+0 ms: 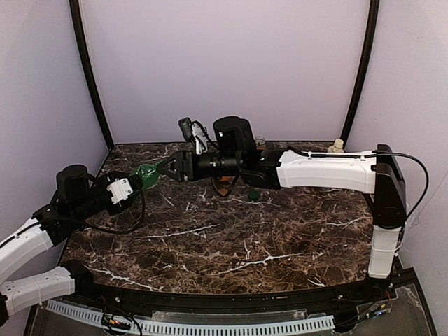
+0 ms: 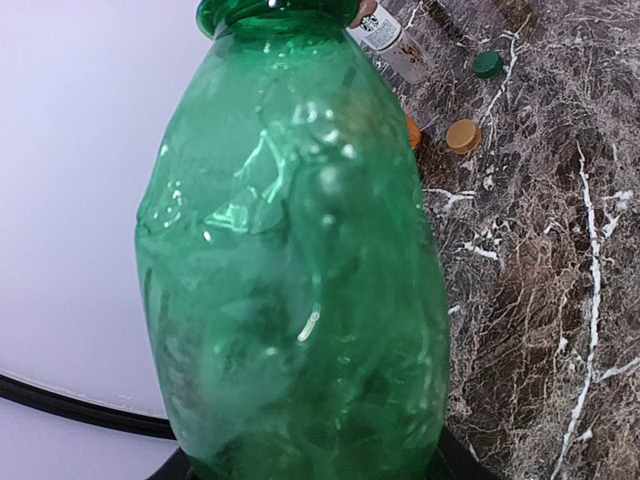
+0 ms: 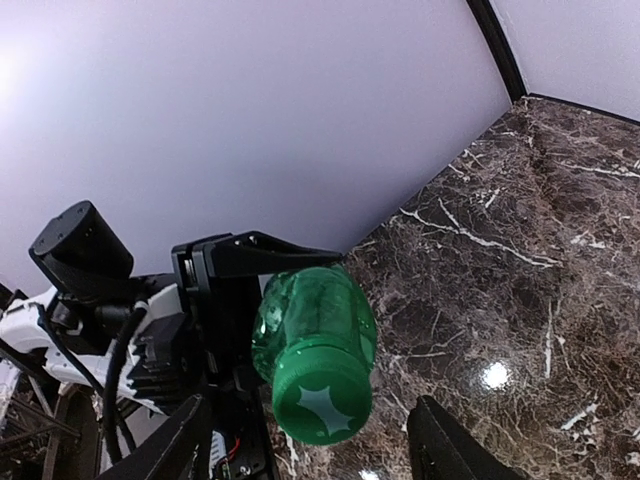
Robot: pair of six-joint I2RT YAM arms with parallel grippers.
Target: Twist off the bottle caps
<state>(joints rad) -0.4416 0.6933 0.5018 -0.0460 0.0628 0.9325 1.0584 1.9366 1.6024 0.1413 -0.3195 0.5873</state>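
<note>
Top view: left gripper clamped on crumpled green plastic bottle, held level above the table's far left; right gripper at its neck
Left wrist: round dark green cap and tan-gold cap lay loose on brown marble table
Right wrist: bright green screw cap sat on the bottle; right jaws stood apart, flanking it

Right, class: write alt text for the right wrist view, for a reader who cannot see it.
A green bottle, its bright green cap facing the camera, is held by its body in the left gripper above a marble table. The right gripper is open, a finger either side of the cap, not touching it.
</note>
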